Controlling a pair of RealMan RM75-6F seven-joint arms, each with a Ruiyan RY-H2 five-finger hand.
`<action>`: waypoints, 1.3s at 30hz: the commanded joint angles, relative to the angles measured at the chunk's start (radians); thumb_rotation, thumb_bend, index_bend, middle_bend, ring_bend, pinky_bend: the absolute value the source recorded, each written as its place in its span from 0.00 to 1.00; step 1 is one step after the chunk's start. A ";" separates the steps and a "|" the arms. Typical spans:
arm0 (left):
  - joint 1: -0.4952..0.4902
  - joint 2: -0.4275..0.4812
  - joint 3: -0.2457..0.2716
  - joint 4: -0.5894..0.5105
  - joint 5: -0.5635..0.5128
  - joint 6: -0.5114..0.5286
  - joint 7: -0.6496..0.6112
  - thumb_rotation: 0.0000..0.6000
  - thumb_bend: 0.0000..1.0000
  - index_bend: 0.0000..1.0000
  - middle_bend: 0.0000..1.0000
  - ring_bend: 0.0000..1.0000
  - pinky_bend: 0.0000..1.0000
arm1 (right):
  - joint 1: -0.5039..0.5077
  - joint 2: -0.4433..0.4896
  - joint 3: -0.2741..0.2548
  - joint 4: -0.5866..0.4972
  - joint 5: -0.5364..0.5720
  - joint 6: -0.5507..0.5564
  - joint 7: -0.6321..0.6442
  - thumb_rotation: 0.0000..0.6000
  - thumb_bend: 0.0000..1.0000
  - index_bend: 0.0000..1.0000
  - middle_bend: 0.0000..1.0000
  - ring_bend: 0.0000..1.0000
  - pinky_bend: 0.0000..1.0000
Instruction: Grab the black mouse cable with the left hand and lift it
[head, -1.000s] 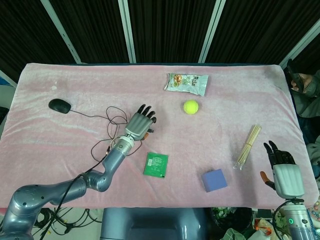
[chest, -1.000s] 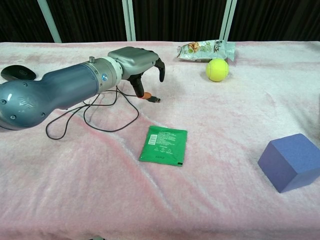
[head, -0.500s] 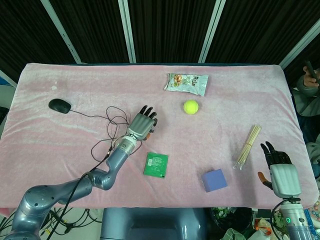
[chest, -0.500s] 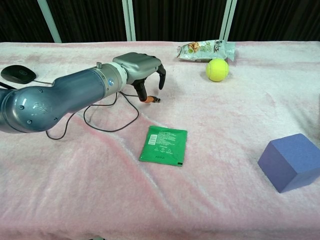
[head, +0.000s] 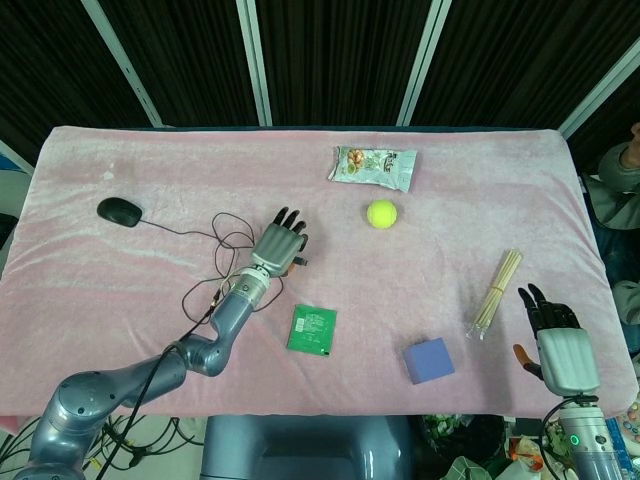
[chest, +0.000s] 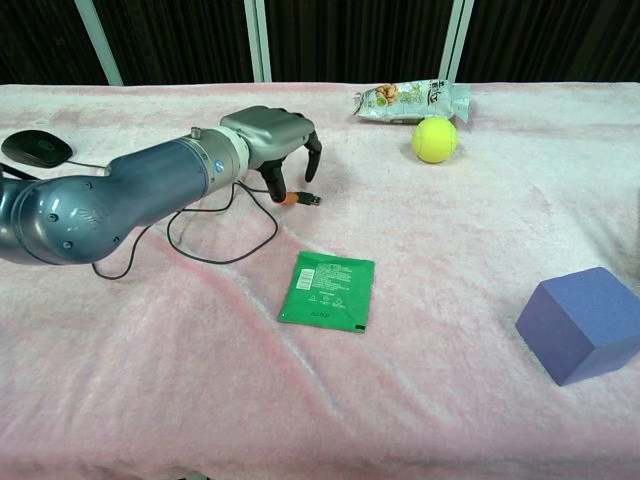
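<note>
Over cable (chest: 215, 250): left hand (chest: 272, 135) palm-down, fingers curled

A pink plush-covered table (head: 120, 290) carries a black mouse (head: 120, 210) with its looped cable (head: 225, 240), a snack packet (head: 373, 167), tennis ball (head: 381, 213), green sachet (head: 312, 329), purple block (head: 429, 360) and wooden sticks (head: 497, 288).

Cable loops (chest: 215, 225) crowd the counter (chest: 150, 380) beside the left hand (chest: 275, 135); the green packet (chest: 327, 290) lies just in front. Bare cloth stretches toward the tennis ball (chest: 434, 139).
</note>
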 joint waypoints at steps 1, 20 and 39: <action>-0.003 -0.009 0.004 0.018 0.001 -0.008 -0.007 1.00 0.31 0.46 0.20 0.00 0.00 | 0.000 0.000 0.001 0.000 0.001 -0.002 -0.001 1.00 0.18 0.00 0.06 0.23 0.21; -0.028 -0.065 0.010 0.110 0.027 -0.025 -0.051 1.00 0.31 0.50 0.22 0.00 0.00 | -0.006 0.005 0.012 0.000 -0.007 0.001 0.006 1.00 0.18 0.00 0.06 0.23 0.21; -0.027 -0.066 0.001 0.118 0.027 -0.014 -0.045 1.00 0.38 0.55 0.25 0.00 0.00 | -0.008 0.007 0.016 0.001 -0.015 -0.006 0.015 1.00 0.18 0.00 0.06 0.23 0.21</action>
